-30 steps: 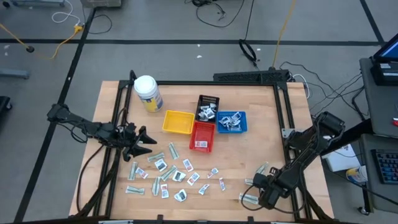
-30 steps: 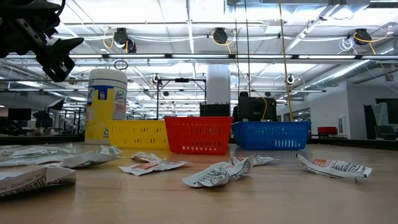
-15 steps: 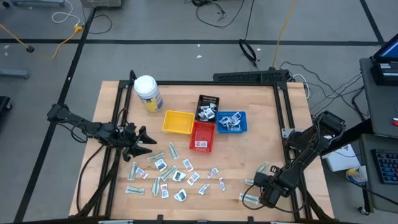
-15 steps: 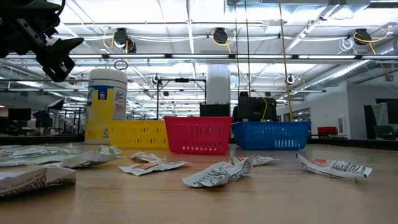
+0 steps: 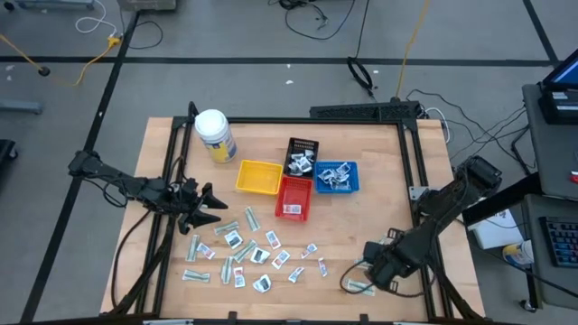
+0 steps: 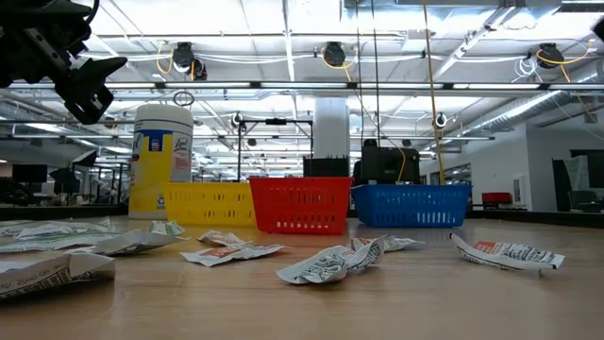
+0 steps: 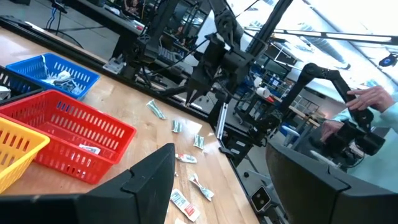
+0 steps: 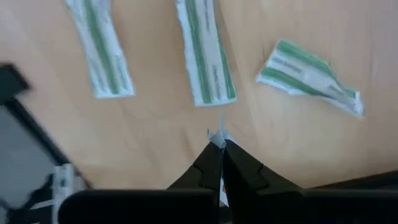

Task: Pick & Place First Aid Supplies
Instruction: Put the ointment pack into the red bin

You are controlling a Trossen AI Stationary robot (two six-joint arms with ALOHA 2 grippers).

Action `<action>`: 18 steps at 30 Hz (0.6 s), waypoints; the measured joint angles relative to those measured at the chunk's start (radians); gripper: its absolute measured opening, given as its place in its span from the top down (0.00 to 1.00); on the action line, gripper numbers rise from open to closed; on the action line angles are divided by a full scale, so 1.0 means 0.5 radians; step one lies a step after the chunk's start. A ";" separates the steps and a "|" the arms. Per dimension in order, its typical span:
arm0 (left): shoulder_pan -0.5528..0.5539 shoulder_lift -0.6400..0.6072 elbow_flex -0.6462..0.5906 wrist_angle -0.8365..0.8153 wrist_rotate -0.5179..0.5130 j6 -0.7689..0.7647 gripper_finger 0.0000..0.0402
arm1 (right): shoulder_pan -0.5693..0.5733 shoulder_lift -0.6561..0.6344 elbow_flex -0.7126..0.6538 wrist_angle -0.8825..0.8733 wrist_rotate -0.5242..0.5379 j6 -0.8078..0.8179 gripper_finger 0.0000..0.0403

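Many first aid supplies [image 5: 244, 253] lie flat on the table's near left part, and several green-striped ones [image 8: 205, 53] lie near its near right corner. My right gripper [image 5: 368, 262] hangs over that corner, shut on a small white packet [image 8: 217, 138]. My left gripper [image 5: 212, 203] hovers open above the table's left side, over the scattered packets, with nothing between its fingers [image 7: 149, 180]. It shows high at the left in the low view [image 6: 90, 90]. My right gripper pinches the small white packet between its two fingers. Only a torn white edge [image 8: 217, 135] shows past the tips; the fingers hide the rest. The fingers come from above, pointing down. The packet is lifted clear of the table.
Yellow [image 5: 258, 177], red [image 5: 293, 197], blue [image 5: 336, 176] and black [image 5: 302, 155] trays stand at the table's middle, some holding packets. A white jar [image 5: 215, 135] stands at the far left. A person's hand [image 7: 367, 99] shows beyond the table's right side.
My right gripper has shut on a packet near the table's near right corner. It has then gone a little toward the table's far edge with it. The packet that lay by its fingers is off the wood now.
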 joint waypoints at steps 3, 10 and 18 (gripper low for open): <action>0.001 0.000 0.000 0.000 0.000 0.000 0.36 | -0.082 -0.002 0.065 -0.073 -0.051 -0.094 1.00; 0.000 0.000 0.000 0.000 0.000 0.000 0.36 | -0.371 0.020 0.146 -0.101 -0.102 -0.314 1.00; 0.000 0.001 0.000 0.000 0.000 0.000 0.36 | -0.845 0.189 0.423 -0.156 -0.090 -0.690 1.00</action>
